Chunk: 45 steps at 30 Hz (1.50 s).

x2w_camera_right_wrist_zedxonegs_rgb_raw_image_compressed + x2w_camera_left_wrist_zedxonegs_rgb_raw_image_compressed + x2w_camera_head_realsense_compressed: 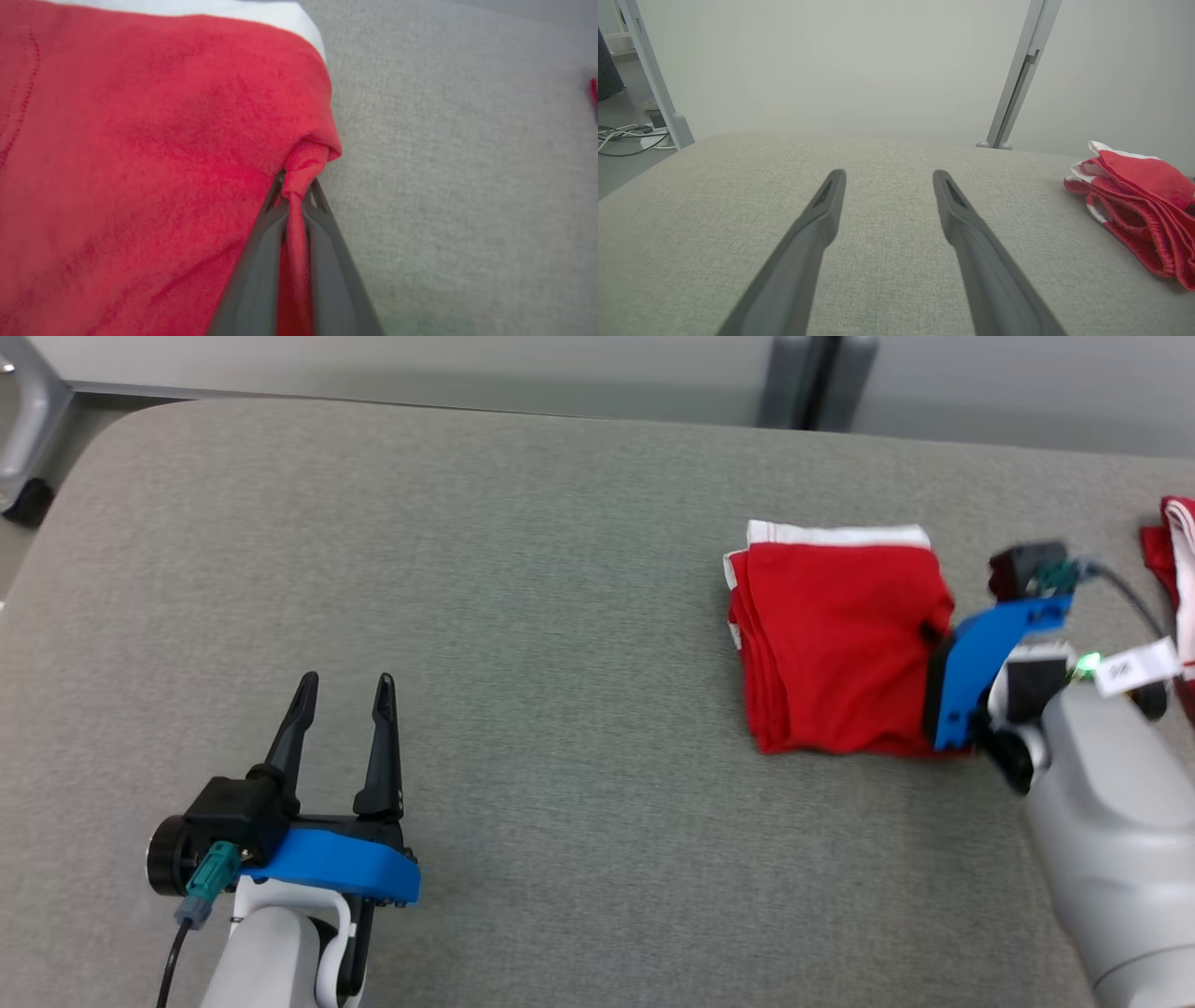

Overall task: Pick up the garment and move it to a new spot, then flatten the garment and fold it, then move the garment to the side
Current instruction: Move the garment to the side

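Gripping with the right end effector (299,185) a bunched ridge on the right edge of the soft red garment (840,644), folded into a squarish layered stack with a white band, on the right of the coarse-woven grey bench (560,569); left end effector (346,679) open, tapered dark fingers (817,219) spread, well apart.

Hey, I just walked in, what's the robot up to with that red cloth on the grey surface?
The robot's right gripper has its jaws shut on a pinch of fabric at the edge of the folded red garment, which lies on the grey padded surface. The left gripper sits apart at the near left, jaws open, holding nothing. Another red and white cloth lies at the far right edge. The fold looks done, so moving the garment aside is probably next.
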Tool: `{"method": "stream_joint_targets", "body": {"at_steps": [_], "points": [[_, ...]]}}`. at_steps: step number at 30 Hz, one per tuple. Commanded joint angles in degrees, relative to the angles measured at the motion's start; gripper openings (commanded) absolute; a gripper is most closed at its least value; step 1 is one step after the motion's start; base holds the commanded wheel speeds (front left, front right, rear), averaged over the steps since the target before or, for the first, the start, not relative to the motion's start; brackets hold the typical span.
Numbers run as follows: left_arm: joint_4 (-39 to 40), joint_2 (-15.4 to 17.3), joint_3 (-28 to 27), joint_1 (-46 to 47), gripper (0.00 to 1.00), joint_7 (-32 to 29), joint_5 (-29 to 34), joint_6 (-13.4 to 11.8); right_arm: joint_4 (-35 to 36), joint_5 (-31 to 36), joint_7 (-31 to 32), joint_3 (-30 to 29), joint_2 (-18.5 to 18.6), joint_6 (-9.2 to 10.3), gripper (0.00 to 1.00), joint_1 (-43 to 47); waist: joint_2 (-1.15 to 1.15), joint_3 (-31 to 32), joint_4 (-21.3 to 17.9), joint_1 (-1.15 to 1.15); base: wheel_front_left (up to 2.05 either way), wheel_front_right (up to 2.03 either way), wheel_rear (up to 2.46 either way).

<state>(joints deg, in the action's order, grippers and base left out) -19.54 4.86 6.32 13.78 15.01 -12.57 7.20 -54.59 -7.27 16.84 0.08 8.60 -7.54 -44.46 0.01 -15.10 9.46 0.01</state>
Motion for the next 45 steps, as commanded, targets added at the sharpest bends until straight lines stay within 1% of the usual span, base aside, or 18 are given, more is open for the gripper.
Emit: {"method": "stream_joint_targets", "body": {"at_steps": [1,8,14,17,19,21,22,23,26,30,36,41,42,43,44,45], "points": [[0.89,-0.09,-0.22,0.87,1.0,0.2,0.13,0.34,1.92,-0.69,0.38,2.55,2.23,0.06,0.0,-2.98,-0.01,-0.14,-1.28,-0.01,0.0,0.0,0.0],[2.41,0.37,-0.9,2.61,1.0,0.17,0.2,0.36,8.73,-3.32,4.68,12.16,10.97,0.06,0.0,-12.44,-0.01,-3.36,-6.41,-0.01,0.0,0.0,0.0],[3.28,0.73,-0.38,4.86,1.0,0.17,0.56,0.37,12.73,-6.06,7.51,18.36,18.76,0.05,0.0,-16.5,-0.01,-6.83,-10.31,-0.01,0.0,0.0,0.0],[3.67,1.22,0.0,5.96,1.0,0.17,0.58,0.38,15.03,-6.55,7.3,21.25,22.99,0.06,0.0,-16.69,-0.01,-8.71,-12.02,-0.01,0.0,0.0,0.0],[3.92,1.57,0.24,6.62,1.0,0.17,0.32,0.39,16.81,-5.94,5.5,23.41,25.53,0.06,0.0,-16.78,-0.01,-10.0,-13.12,-0.01,0.0,0.0,0.0],[4.23,2.08,0.81,7.42,1.0,0.17,0.35,0.26,17.16,-5.28,4.54,24.56,28.23,0.06,0.0,-16.85,-0.01,-11.6,-14.04,-0.01,0.0,0.0,0.0],[4.23,2.08,0.81,7.42,1.0,0.17,0.35,0.26,17.16,-5.28,4.54,24.56,28.23,0.06,0.0,-16.85,-0.01,-11.6,-14.04,-0.01,0.0,0.0,0.0],[4.5,2.26,1.09,8.09,1.0,0.17,0.48,0.25,17.29,-4.95,4.04,24.67,29.32,0.06,0.0,-17.29,-0.01,-12.54,-14.36,-0.01,0.0,0.0,0.0],[5.36,3.15,1.47,9.45,1.0,0.16,0.45,0.25,16.74,-3.35,2.07,23.48,31.21,0.06,0.0,-18.03,-0.01,-14.86,-14.96,-0.01,0.0,0.0,0.0],[6.25,3.96,2.24,11.33,1.0,0.17,0.61,0.24,15.04,-0.26,-0.02,19.65,32.32,0.06,0.0,-17.93,-0.01,-17.45,-15.22,-0.01,0.0,0.0,0.0],[6.82,5.33,2.55,12.2,1.0,0.15,0.71,0.23,12.05,6.5,-2.77,11.8,30.74,0.06,0.0,-17.14,-0.01,-19.34,-15.15,-0.01,0.0,0.0,0.0],[6.58,5.78,2.56,11.96,1.0,0.08,0.8,0.22,10.41,12.87,-3.22,3.81,27.84,0.06,0.0,-16.13,-0.01,-19.45,-15.16,-0.01,0.0,0.0,0.0],[6.49,5.83,2.6,11.92,1.0,0.08,0.84,0.22,10.38,14.11,-3.5,1.92,27.12,0.06,0.25,-16.04,-0.01,-19.4,-15.16,-0.01,0.0,0.0,0.0],[6.35,5.85,2.67,11.9,1.0,0.08,0.86,0.22,10.31,15.57,-3.32,0.3,26.45,0.06,0.89,-15.82,-0.01,-19.3,-15.13,-0.01,0.0,0.0,0.0],[6.25,5.87,2.72,11.86,1.0,0.08,0.86,0.22,10.28,16.91,-2.91,-1.63,25.63,0.06,1.0,-15.49,-0.01,-19.13,-15.11,-0.01,0.0,0.0,0.0],[6.17,5.86,2.75,11.81,1.0,0.08,0.87,0.21,10.41,18.22,-2.4,-3.76,24.65,0.06,1.0,-15.12,-0.01,-18.93,-15.08,-0.01,0.0,0.0,0.0]]}}
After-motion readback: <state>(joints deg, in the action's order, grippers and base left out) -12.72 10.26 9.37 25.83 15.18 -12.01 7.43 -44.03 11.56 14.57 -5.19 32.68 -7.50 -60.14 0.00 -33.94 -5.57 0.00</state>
